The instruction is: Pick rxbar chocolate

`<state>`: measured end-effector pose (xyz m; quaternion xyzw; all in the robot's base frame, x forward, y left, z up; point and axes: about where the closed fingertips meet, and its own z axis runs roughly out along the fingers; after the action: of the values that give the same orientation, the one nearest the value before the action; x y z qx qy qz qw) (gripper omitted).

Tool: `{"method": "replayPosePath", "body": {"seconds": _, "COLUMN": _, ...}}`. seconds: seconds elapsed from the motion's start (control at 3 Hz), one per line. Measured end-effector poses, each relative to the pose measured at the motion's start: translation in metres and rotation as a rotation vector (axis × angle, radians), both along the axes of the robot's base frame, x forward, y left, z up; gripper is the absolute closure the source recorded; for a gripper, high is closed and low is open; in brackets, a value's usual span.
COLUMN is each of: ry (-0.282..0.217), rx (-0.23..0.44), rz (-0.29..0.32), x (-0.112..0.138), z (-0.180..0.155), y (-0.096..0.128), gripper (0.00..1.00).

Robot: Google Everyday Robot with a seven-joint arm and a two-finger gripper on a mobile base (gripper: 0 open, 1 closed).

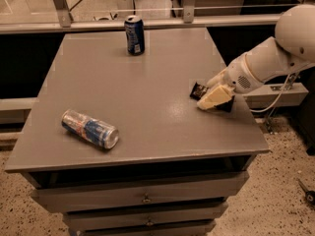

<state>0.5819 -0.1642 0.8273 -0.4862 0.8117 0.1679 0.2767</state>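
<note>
The rxbar chocolate [199, 90] is a flat dark wrapper lying on the right part of the grey table [147, 107]. Only its left end and a dark corner at the right show. My gripper [215, 98], cream-coloured at the end of the white arm [266, 58], reaches in from the right. It sits directly over the bar, low at the table surface, and covers its middle.
An upright blue can [134, 35] stands at the back centre of the table. A second blue and silver can [90, 129] lies on its side at the front left. The table's right edge is just beyond the bar. Drawers lie below the tabletop.
</note>
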Motion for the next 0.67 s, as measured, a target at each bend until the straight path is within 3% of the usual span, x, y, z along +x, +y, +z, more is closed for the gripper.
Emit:
{"method": "replayPosePath", "body": {"seconds": 0.33, "ry": 0.001, "rx": 0.001, "rz": 0.000, "x": 0.0000, "z": 0.0003, "y": 0.0001, "gripper": 0.84}}
{"method": "replayPosePath", "body": {"seconds": 0.67, "ry": 0.000, "rx": 0.001, "rz": 0.000, "x": -0.0001, "z": 0.0016, "y": 0.0001, "gripper": 1.00}}
